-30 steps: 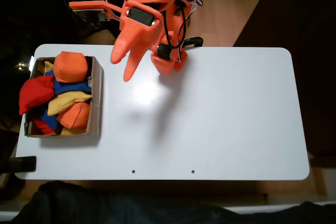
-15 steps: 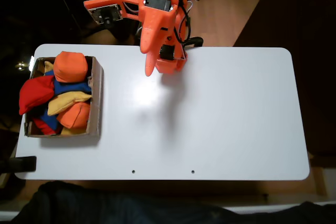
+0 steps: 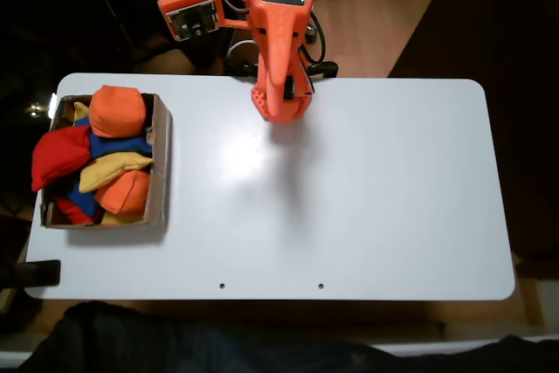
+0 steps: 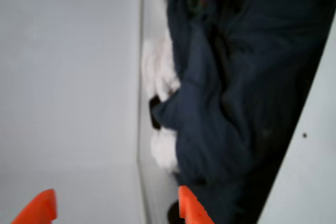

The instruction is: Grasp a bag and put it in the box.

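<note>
So the white table [image 3: 367,198] takes up most of the fixed view, with the orange arm [image 3: 278,6] folded up at its far edge. The gripper [image 3: 278,109] points nearly level near that edge, holding nothing; in the wrist view its two orange tips sit spread apart [image 4: 118,208] over the tabletop, with dark blue fabric [image 4: 236,93] beyond. At the table's left end sits the cardboard box [image 3: 160,163], piled with orange, yellow and blue beanbags. The red bag [image 3: 58,156] lies in there too, drooping over the box's left wall.
</note>
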